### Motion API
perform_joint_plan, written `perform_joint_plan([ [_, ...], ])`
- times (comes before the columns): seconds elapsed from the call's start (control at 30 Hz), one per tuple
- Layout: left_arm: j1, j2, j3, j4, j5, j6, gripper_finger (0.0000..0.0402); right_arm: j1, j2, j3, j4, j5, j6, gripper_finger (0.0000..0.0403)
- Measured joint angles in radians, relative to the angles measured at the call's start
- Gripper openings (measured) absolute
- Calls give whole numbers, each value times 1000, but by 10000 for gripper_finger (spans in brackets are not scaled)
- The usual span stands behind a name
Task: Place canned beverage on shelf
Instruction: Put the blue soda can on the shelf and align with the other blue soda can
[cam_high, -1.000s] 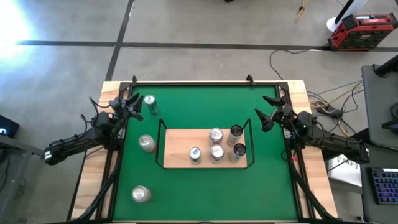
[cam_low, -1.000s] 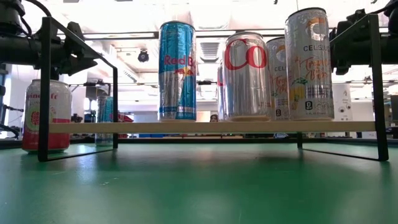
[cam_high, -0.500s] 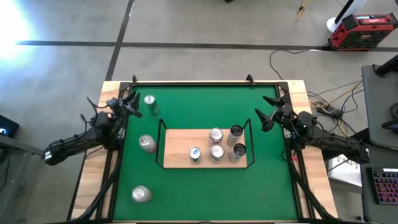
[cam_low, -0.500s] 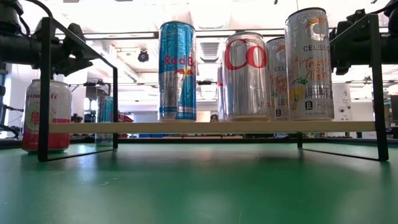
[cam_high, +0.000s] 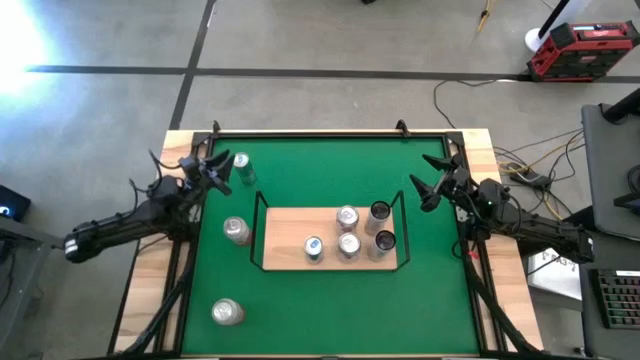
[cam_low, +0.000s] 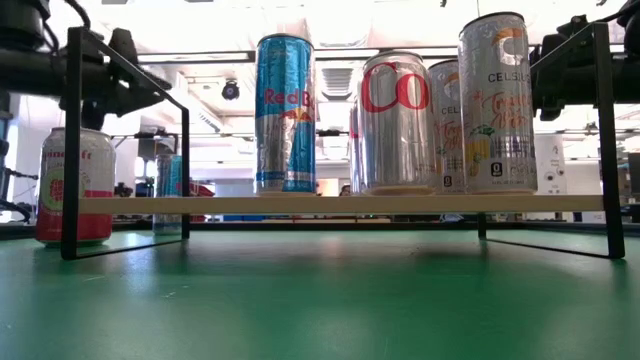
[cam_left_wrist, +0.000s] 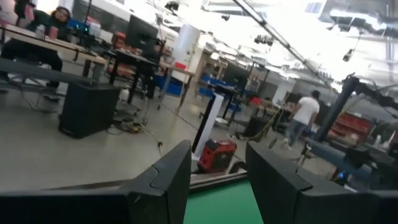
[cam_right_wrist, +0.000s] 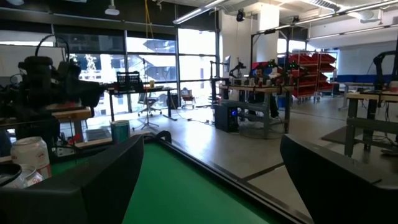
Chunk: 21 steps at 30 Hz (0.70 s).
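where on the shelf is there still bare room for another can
The shelf is bare across its left half, from the left wire rail to the blue-topped can. The right half is crowded: five cans clustered there, two dark-topped ones against the right rail.

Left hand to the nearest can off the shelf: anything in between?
Nothing visible. In the high view the left hand, part open and empty, sits beside the can near the table's far-left corner, only green felt between them. The shelf and its rail lie farther in.

shelf (cam_high: 290, 225) left half bare, cans (cam_high: 348, 243) crowd right
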Motion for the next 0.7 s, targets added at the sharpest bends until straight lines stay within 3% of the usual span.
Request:
perform_joint_plan([
  [0.13,0,101,127,-111,3,-1,137,0,0,0,0,0,-1,368],
  [0.27,1,241,312,-354,-4,-75,137,0,0,0,0,0,-2,368],
  [0.5,8,584,683,-882,-149,-506,137,0,0,0,0,0,-1,368],
  [0.7,74,855,964,-1225,-132,-802,137,0,0,0,0,0,0,368],
])
